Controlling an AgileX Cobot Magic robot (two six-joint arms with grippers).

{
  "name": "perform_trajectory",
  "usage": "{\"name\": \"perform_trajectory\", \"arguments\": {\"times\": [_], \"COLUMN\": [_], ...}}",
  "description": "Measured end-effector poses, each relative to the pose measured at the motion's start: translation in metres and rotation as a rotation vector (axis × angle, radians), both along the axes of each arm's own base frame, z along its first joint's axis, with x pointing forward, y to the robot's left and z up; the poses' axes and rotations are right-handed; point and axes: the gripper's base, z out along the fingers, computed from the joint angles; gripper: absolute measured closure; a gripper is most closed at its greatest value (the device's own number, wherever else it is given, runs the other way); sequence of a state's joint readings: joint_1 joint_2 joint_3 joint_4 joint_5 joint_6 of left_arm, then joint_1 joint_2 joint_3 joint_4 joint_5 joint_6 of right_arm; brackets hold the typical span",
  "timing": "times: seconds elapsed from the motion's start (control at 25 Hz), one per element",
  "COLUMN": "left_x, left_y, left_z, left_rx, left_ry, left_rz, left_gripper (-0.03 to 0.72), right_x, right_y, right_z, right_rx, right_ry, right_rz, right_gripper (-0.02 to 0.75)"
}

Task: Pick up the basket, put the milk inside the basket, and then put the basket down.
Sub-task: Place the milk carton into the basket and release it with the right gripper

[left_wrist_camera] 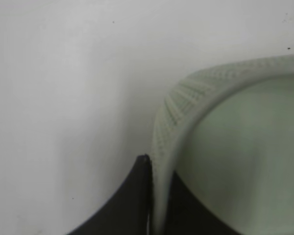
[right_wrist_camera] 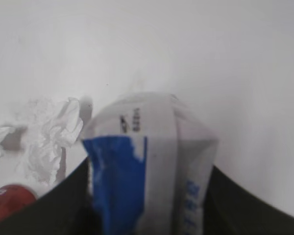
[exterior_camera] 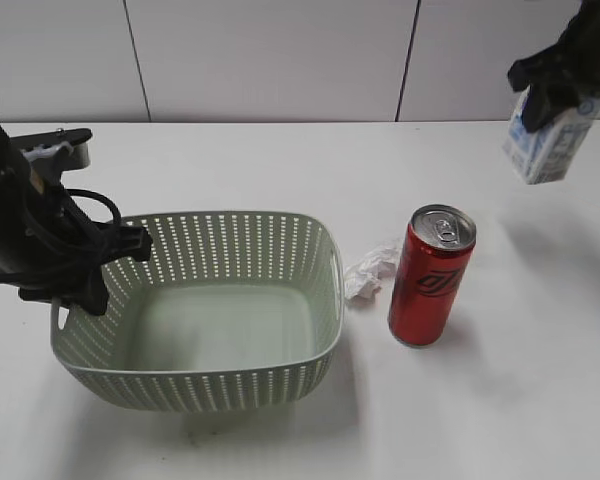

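While the basket (exterior_camera: 210, 310) is held at its left rim by the left end effector (exterior_camera: 85, 275), whose two dark pads sit one inside and one outside the wall in the left wrist view, keep that grip steady and the opening level. The basket occupies the near left of the counter (exterior_camera: 280, 160); whether it is fully clear of the surface cannot be told, though its near right side casts a shadow suggesting a slight lift.

The milk (exterior_camera: 547, 140) hangs tilted in the air at the far right, clamped between the pads of the right end effector (exterior_camera: 560, 85). The step in hand is judged to be the carry toward the basket. Route the carton above the red can (exterior_camera: 432, 275), which stands upright between carton and basket, and release only once it is over the open interior.

A crumpled white paper (exterior_camera: 370, 272) lies just beside the basket's right wall, near the can.

The counter is plain white and matte. Behind it runs a pale panelled wall (exterior_camera: 270, 55) with dark vertical seams.
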State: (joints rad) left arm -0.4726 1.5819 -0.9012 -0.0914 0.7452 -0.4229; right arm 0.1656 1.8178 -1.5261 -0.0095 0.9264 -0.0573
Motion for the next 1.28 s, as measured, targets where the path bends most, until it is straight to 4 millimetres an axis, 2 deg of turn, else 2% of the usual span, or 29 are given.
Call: {"name": "perform_trajectory", "arguments": {"times": [0.16, 0.32, 0.44, 0.56, 0.72, 0.88, 1.08, 1.28], "left_x": [0.001, 0.001, 0.001, 0.001, 0.001, 0.001, 0.001, 0.001], "left_y": [0.001, 0.001, 0.001, 0.001, 0.0, 0.0, 0.0, 0.0], "left_z": [0.0, 0.0, 0.0, 0.0, 0.0, 0.0, 0.0, 0.0], "left_rx": [0.009, 0.009, 0.008, 0.008, 0.006, 0.004, 0.001, 0.001], "left_ry": [-0.011, -0.011, -0.01, -0.01, -0.009, -0.008, -0.007, -0.007], "left_rz": [-0.008, -0.008, -0.008, -0.008, -0.006, -0.004, -0.002, -0.002], "left_gripper": [0.69, 0.69, 0.69, 0.69, 0.69, 0.69, 0.69, 0.69], "right_x": [-0.029, -0.064, -0.091, -0.117, -0.143, -0.16, -0.158, -0.15], "right_y": [0.018, 0.056, 0.094, 0.133, 0.172, 0.194, 0.2, 0.214], "right_z": [0.047, 0.082, 0.096, 0.097, 0.087, 0.057, 0.004, -0.03], "right_rx": [0.016, 0.044, 0.088, 0.154, 0.196, 0.224, 0.224, 0.203], "right_ry": [-0.091, -0.17, -0.199, -0.172, -0.126, -0.104, -0.079, -0.034], "right_rz": [0.061, 0.191, 0.318, 0.442, 0.564, 0.596, 0.56, 0.598], "right_gripper": [0.414, 0.414, 0.414, 0.414, 0.414, 0.414, 0.414, 0.414]}}
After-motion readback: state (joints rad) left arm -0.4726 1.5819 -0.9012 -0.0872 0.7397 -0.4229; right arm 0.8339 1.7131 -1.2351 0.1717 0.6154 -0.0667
